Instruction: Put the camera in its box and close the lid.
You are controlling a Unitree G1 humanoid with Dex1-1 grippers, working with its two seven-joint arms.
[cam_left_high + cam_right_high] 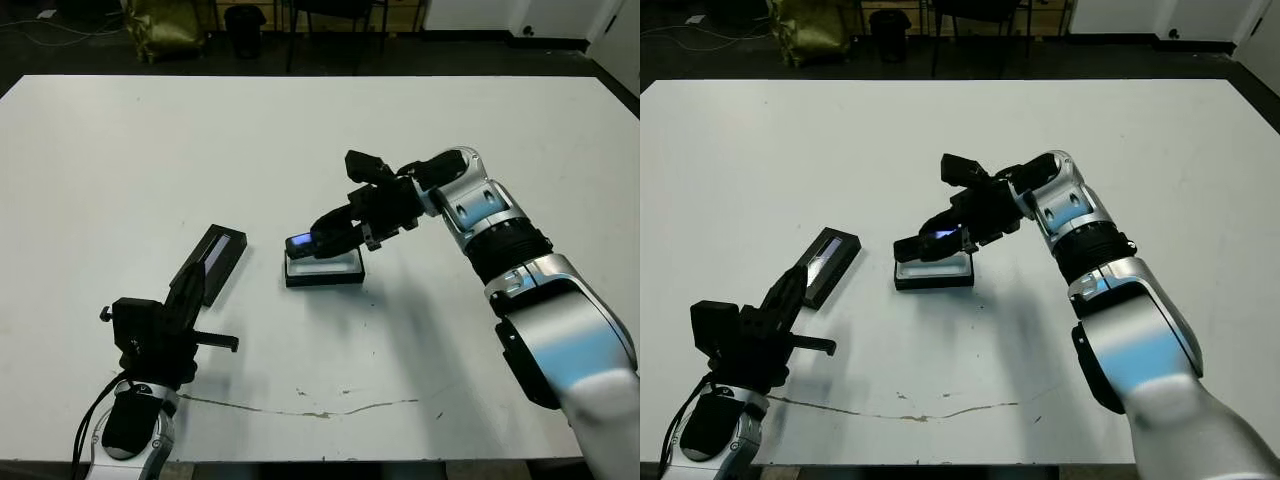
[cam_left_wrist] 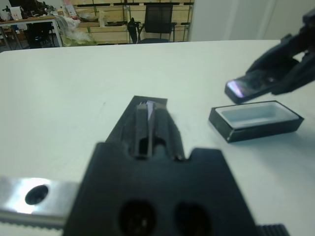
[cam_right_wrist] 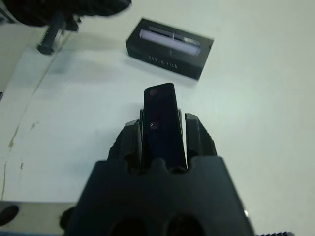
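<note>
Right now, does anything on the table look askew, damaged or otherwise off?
Nothing looks damaged or spilled. The camera is clamped in the right claw, held above the open box. The lid lies apart at an angle, by the left claw. A thin dark crack-like line marks the table's near edge.

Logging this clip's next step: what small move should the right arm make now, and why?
Probably lower the camera into the box: the right gripper holds it just above the open, white-lined tray, apparently not seated.

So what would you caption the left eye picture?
Right gripper holds the camera above the open box; the lid lies beside it.
</note>
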